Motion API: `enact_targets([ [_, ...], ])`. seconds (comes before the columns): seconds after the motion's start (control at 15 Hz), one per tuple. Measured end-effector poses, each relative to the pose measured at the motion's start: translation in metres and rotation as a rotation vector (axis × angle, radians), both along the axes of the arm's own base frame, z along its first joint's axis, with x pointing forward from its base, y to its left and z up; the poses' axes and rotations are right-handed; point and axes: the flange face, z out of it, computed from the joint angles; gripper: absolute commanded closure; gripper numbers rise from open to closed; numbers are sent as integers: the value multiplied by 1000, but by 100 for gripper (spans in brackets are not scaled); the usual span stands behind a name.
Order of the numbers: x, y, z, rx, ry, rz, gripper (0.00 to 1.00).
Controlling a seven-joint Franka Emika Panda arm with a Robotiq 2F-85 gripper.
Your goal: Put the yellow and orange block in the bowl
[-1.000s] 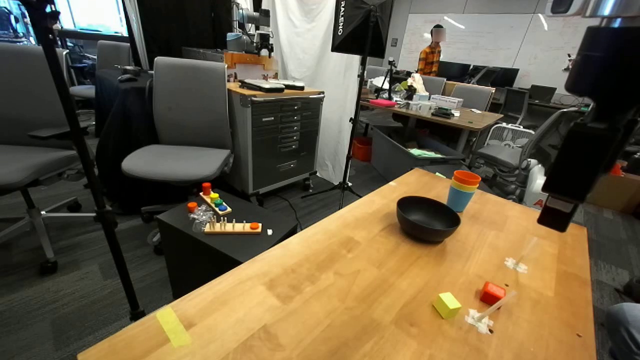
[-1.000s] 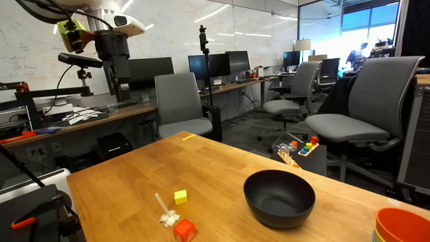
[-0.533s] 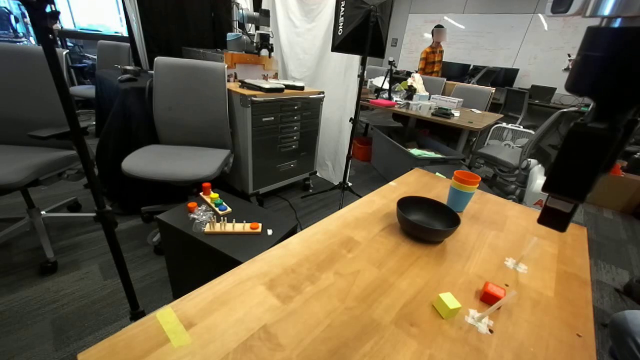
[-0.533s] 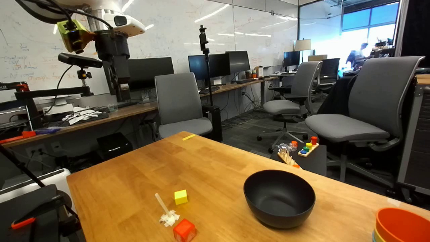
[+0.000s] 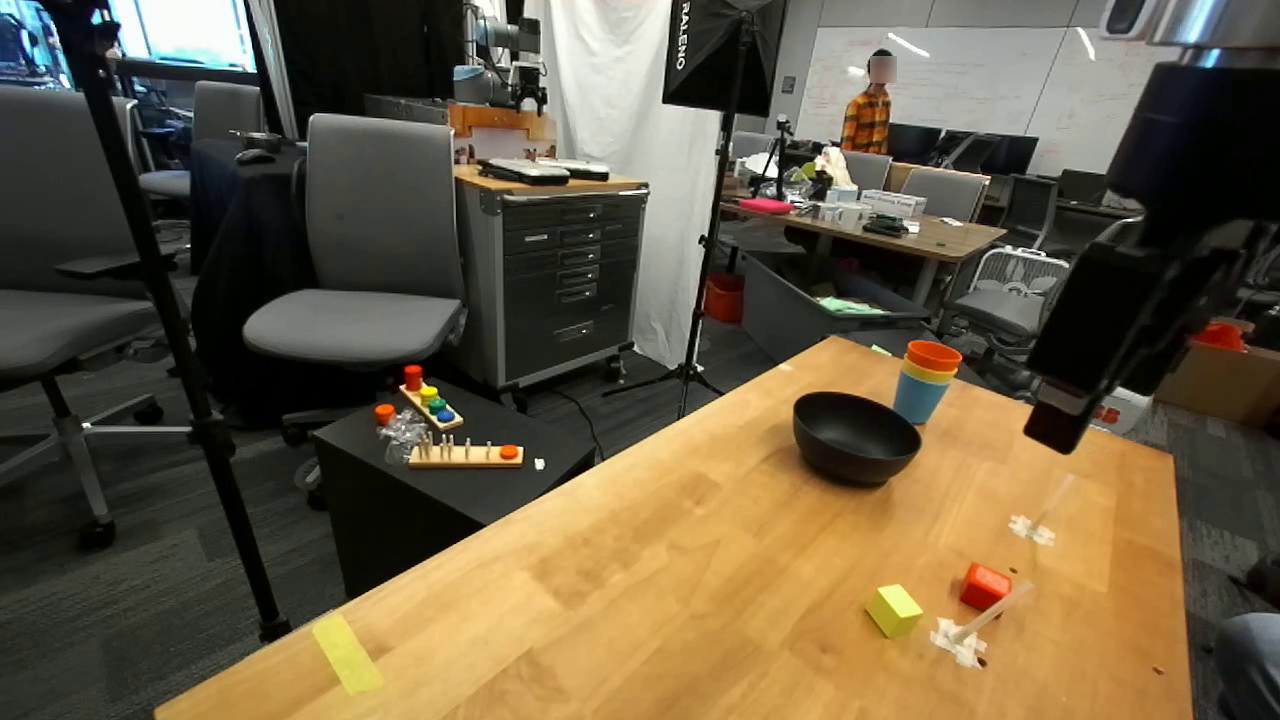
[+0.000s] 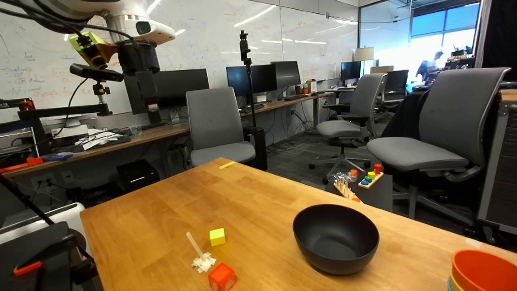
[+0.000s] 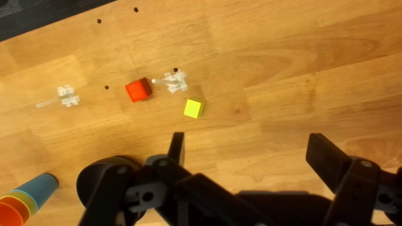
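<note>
The yellow block (image 5: 894,611) and the orange-red block (image 5: 986,586) lie apart on the wooden table, with a taped straw between them. Both show in an exterior view, yellow (image 6: 217,237) and orange-red (image 6: 222,277), and in the wrist view, yellow (image 7: 193,108) and orange-red (image 7: 137,90). The black bowl (image 5: 856,440) stands upright and holds nothing that I can see; it also shows in an exterior view (image 6: 336,242). In the wrist view the bowl (image 7: 89,180) is partly hidden by my left finger. My gripper (image 7: 247,135) is open, empty and high above the table.
Stacked orange, yellow and blue cups (image 5: 922,385) stand beside the bowl. Thin clear straws, one near the blocks (image 5: 990,612) and one farther off (image 5: 1052,505), rise from white tape on the table. Yellow tape (image 5: 346,653) marks the table's edge.
My gripper has moved left and tilted in an exterior view, and slightly right in an exterior view. The blocks, bowl and cups have not moved.
</note>
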Motion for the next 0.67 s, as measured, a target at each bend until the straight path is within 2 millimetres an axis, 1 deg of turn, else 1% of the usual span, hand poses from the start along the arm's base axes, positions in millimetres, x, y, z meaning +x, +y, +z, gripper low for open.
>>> enact_targets([
  [0.2,5,-4,-1,-13,-72,-69,0],
  [0.4,10,-13,-5,-48,-147,-135,0],
  [0.53,13,-21,-15,-70,-159,-155,0],
  [0.67,17,-29,-29,-80,-146,-162,0],
])
